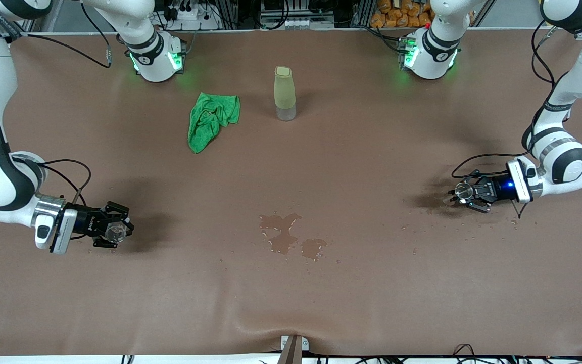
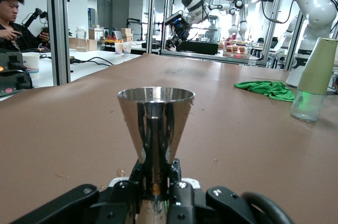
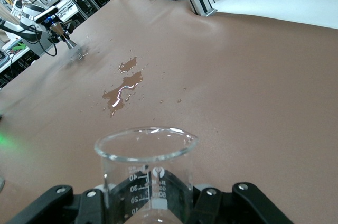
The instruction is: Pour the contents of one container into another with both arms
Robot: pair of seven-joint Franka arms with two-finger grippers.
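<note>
The middle of the brown table (image 1: 372,283) lies open between the two arms, marked only by a flat puddle (image 1: 286,237) that blocks nothing. Farther from the front camera, a tall pale-green bottle (image 1: 284,93) stands upright near the arm bases, and a crumpled green cloth (image 1: 210,121) lies beside it toward the right arm's end, well apart from both grippers.
</note>
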